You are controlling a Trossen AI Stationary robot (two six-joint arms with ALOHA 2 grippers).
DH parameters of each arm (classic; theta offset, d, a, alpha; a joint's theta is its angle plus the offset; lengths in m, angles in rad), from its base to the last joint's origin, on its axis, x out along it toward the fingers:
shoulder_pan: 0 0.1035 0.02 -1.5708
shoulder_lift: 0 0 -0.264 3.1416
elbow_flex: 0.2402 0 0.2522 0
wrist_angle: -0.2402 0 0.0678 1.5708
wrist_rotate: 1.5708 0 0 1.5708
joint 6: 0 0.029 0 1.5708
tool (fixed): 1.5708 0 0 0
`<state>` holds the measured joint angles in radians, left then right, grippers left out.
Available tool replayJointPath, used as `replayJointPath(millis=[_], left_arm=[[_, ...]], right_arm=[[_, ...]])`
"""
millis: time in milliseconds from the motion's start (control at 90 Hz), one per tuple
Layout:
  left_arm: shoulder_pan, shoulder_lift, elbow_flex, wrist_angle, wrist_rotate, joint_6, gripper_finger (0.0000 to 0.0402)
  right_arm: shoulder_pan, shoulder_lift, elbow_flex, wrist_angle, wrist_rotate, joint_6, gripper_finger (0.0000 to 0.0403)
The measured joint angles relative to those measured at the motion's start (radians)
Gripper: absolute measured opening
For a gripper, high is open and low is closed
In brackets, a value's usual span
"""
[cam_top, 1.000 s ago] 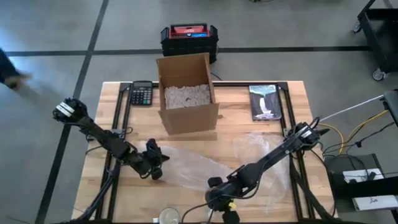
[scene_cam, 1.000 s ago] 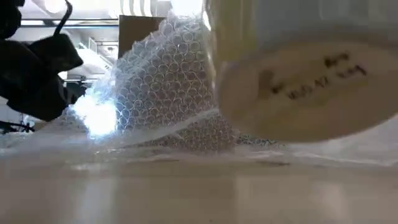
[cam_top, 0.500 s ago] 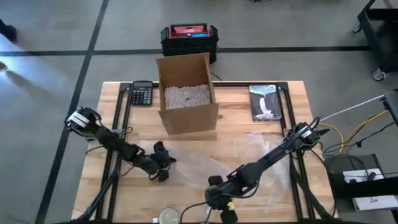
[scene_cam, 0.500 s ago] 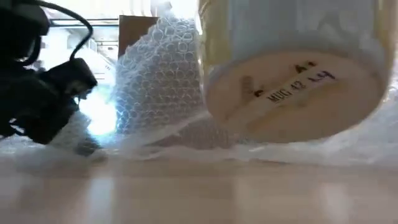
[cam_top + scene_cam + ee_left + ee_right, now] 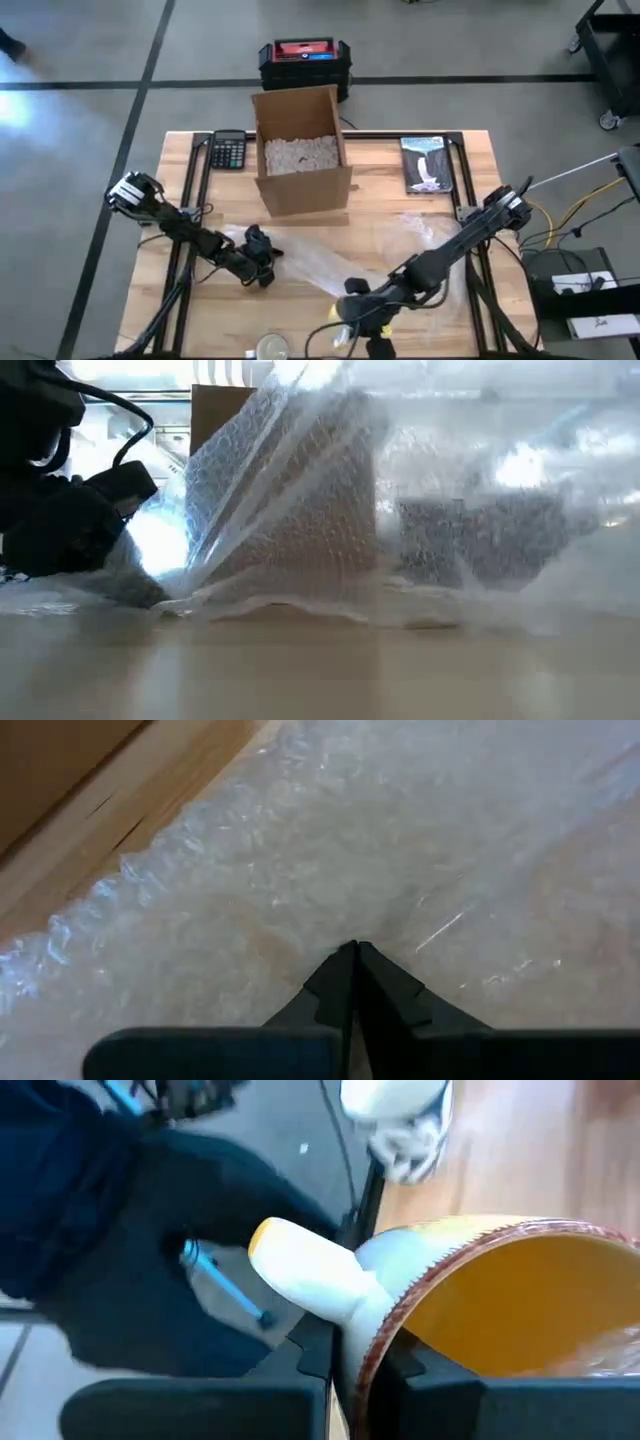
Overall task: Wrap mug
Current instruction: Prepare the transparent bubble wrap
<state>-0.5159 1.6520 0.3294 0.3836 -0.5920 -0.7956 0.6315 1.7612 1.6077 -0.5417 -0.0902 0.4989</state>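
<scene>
Mug (image 5: 470, 1295) and right gripper (image 5: 350, 312) have shifted a touch to the right in the high view since half a second ago, and from the low camera the mug's base no longer fills the frame; only bubble wrap (image 5: 290, 490) shows there now, heaped up in front of the brown box. In the right wrist view the fingers are clamped on the mug's rim, its cream handle sticking out to the side and its yellow inside facing the camera. The left gripper (image 5: 260, 268) sits at about the same spot as before, at the left edge of the sheet in the lower left of the high view, its fingers pressed together on the bubble wrap, as the left wrist view shows. Up in the centre of the high view the open cardboard box (image 5: 300, 150) holds pale packing filler (image 5: 300, 155). A calculator (image 5: 228, 150) lies to its left and a book (image 5: 426, 163) to its right.
</scene>
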Motion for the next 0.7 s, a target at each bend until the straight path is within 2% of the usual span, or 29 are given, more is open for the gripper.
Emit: replayJointPath(millis=[311, 489, 611, 700], left_arm=[[0.001, 0.000, 0.000, 0.006, 0.010, -0.001, 0.0000], [0.001, 0.000, 0.000, 0.001, 0.004, 0.000, 0.0000], [0.001, 0.000, -0.002, 0.012, 0.002, 0.008, 0.0000], [0.002, 0.000, -0.004, 0.022, 0.001, 0.030, 0.0000]], right_arm=[[0.019, -0.123, -0.001, 0.042, 0.097, -0.065, 0.0009], [0.051, -0.190, 0.001, -0.146, 0.244, -0.004, 0.0008], [0.052, -0.155, -0.032, -0.171, 0.264, 0.040, 0.0008], [0.049, -0.091, -0.058, -0.176, 0.231, 0.044, 0.0007]])
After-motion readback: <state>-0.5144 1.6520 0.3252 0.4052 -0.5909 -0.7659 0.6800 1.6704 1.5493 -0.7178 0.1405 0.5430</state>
